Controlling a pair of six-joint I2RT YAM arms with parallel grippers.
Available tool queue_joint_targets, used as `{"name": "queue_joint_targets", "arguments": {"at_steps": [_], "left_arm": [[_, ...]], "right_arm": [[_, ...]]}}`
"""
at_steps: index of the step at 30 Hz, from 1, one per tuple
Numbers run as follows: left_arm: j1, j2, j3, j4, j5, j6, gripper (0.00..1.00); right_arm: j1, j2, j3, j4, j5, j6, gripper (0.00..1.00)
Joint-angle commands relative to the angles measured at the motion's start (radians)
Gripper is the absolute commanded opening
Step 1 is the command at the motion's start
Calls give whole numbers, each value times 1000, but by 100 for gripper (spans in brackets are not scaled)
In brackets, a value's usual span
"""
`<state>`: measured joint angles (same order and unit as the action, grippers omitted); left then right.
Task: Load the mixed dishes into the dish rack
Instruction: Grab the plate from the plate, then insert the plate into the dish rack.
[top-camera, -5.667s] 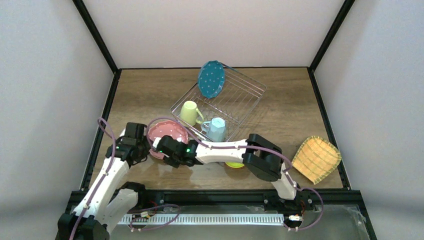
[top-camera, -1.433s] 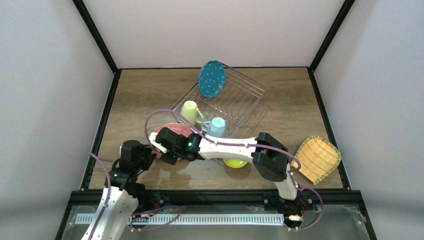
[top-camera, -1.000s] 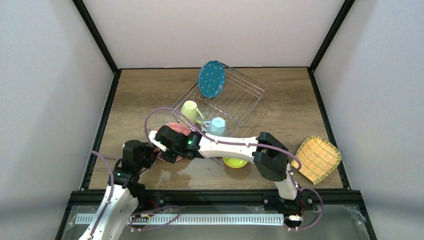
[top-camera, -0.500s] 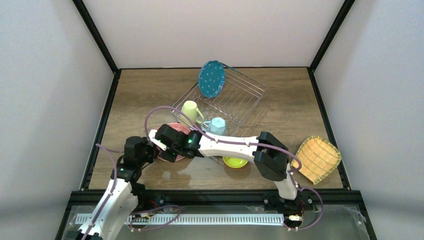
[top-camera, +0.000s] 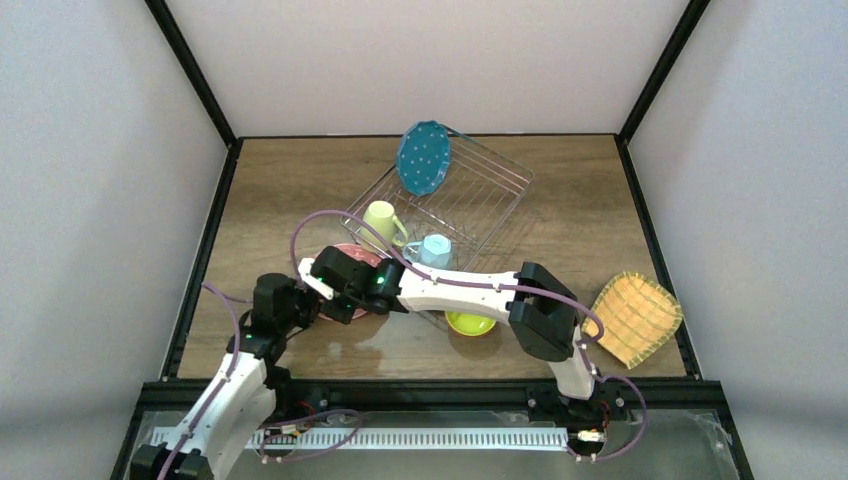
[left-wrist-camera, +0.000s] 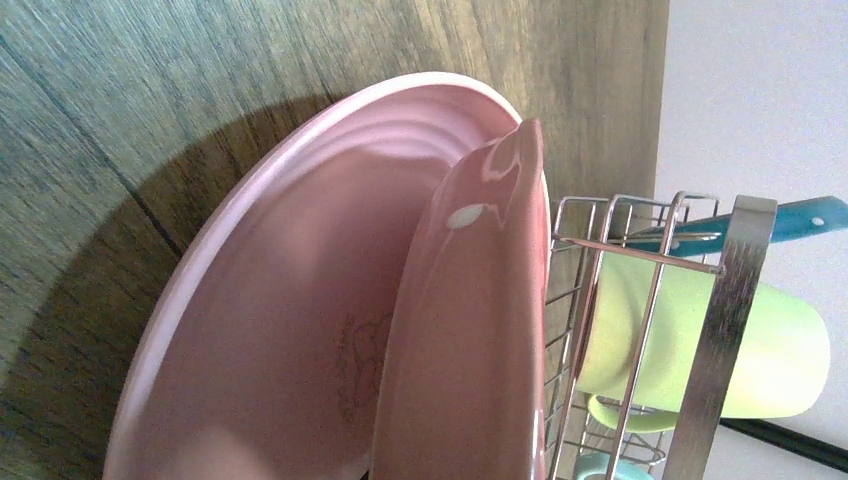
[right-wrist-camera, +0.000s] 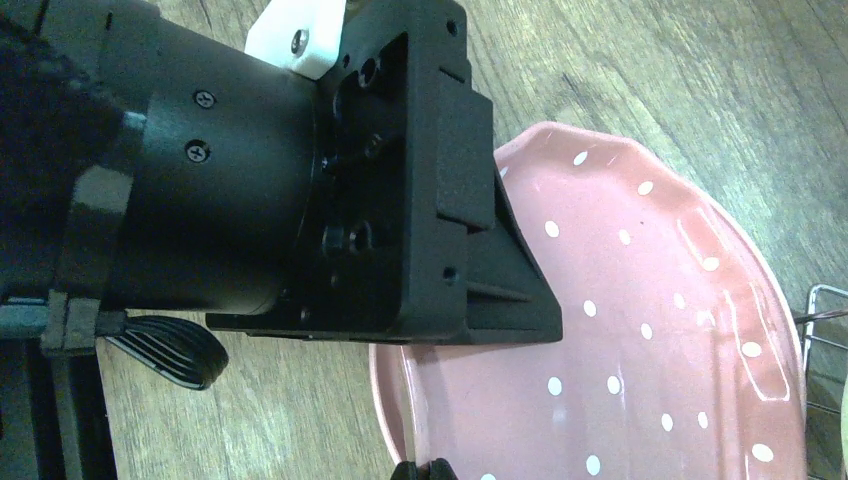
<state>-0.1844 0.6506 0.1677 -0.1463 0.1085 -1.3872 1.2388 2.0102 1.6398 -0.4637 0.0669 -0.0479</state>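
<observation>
The pink plate (top-camera: 352, 254) with white dots stands tilted beside the dish rack (top-camera: 490, 205), a plain pink plate beneath it filling much of the left wrist view. My right gripper (right-wrist-camera: 422, 468) is shut on its near rim. My left gripper (top-camera: 303, 300) has the same rim between its jaws, and one finger (right-wrist-camera: 500, 290) lies flat on the dotted face (right-wrist-camera: 620, 350). In the rack stand a blue dotted plate (top-camera: 422, 158), a pale green mug (top-camera: 380, 222) and a light blue mug (top-camera: 433, 250). A lime bowl (top-camera: 470, 323) sits under the right forearm. The yellow checked pot holder lies far right.
The rack's wire wall (left-wrist-camera: 640, 330) and the green mug (left-wrist-camera: 770, 350) are right behind the pink plate. Both arms crowd the table's front left. Black frame posts edge the wooden table (top-camera: 280, 190) on both sides.
My left gripper has come forward to the pink plate and its jaws have closed in on the rim. The right arm and the tilted plate have barely moved.
</observation>
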Motion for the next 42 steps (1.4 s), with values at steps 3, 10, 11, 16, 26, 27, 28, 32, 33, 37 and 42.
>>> {"name": "queue_joint_targets", "arguments": {"at_steps": [3, 10, 11, 16, 26, 27, 28, 32, 33, 37, 42], "left_arm": [[-1, -12, 8, 43, 21, 12, 3], [-1, -84, 67, -118, -26, 31, 3], [-1, -96, 82, -148, -39, 37, 3], [-1, -140, 146, -267, -94, 52, 3], [-1, -119, 359, -479, -203, 138, 3], [-1, -115, 384, -499, -220, 148, 3], [-2, -111, 410, -519, -230, 163, 3], [-1, -40, 556, -592, -277, 257, 3], [-1, -12, 597, -608, -285, 290, 3], [-1, 125, 841, -702, -344, 428, 3], [-1, 315, 1143, -778, -415, 628, 3]], "right_arm": [[-9, -61, 28, 20, 23, 0, 1], [-9, -77, 32, 4, 53, 8, 17], [-9, -81, 31, 1, 59, 10, 30], [-9, -112, 45, -18, 88, 21, 66], [-9, -187, 67, -54, 142, 74, 85], [-9, -197, 67, -53, 153, 81, 87], [-9, -208, 67, -53, 169, 89, 89], [-8, -241, 59, -35, 275, 120, 99], [-9, -249, 58, -30, 309, 126, 99], [-19, -275, 59, -18, 446, 165, 99], [-77, -318, 41, -21, 524, 240, 99]]}}
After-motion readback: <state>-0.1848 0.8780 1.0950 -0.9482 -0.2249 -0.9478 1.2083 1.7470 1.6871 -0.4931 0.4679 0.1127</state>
